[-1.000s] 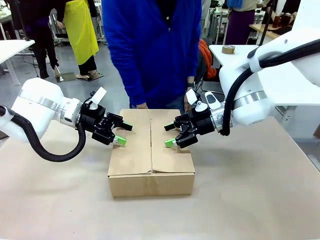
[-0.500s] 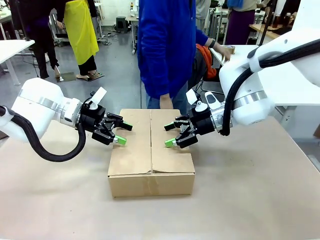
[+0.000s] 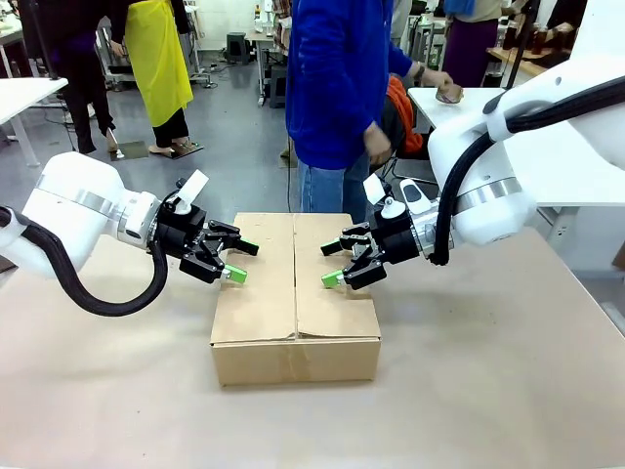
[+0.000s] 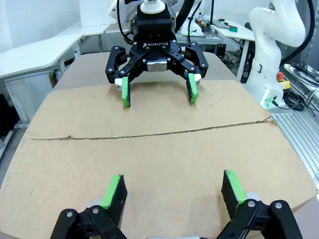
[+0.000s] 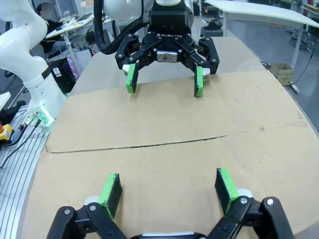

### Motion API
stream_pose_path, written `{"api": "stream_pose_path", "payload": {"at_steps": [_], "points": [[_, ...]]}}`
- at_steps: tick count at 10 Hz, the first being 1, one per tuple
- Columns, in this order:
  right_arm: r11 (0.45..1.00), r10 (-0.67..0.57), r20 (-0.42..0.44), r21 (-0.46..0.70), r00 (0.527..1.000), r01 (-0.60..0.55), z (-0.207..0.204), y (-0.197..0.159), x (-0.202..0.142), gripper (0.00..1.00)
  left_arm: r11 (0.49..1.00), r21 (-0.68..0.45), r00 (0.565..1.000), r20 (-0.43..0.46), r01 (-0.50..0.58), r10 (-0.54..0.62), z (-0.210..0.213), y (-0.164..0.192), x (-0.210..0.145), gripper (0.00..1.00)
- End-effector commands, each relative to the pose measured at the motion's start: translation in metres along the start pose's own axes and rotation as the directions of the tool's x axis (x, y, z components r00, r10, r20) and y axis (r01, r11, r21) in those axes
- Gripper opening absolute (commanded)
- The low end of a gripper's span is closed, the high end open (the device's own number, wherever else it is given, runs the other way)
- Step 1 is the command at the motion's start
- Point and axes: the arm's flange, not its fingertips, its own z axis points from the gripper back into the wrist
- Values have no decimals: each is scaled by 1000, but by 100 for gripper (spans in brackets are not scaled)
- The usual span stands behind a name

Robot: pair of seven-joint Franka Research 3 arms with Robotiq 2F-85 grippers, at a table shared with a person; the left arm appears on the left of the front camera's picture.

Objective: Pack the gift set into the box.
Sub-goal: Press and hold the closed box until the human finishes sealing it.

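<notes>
- Cardboard box (image 3: 295, 298) sits mid-table with its top flaps folded shut; seam runs down the middle
- left gripper (image 3: 232, 262) hangs over the left flap, fingers spread wide, holding nothing
- right gripper (image 3: 334, 264) mirrors it over the right flap, also spread and empty
- person (image 3: 342, 98) in blue stands behind the table (image 3: 508, 391)

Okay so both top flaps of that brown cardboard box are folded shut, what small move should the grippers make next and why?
Probably hold both flaps down. The large brown corrugated cardboard box is closed, its seam unsealed. The left gripper and right gripper, both open, hang at opposite flaps, and the person in blue is reaching to the far white table, maybe for tape.
</notes>
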Motion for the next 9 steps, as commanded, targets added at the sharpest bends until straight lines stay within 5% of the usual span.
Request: {"api": "stream_pose_path", "payload": {"at_steps": [1,9], "points": [[1000,10,2,-8,1000,-10,-3,2,-3,100,1000,5,1000,1,0,0,-2,-2,-3,100],[1000,10,2,-8,1000,-10,-3,2,-3,100,1000,5,1000,1,0,0,-2,-2,-3,100]]}}
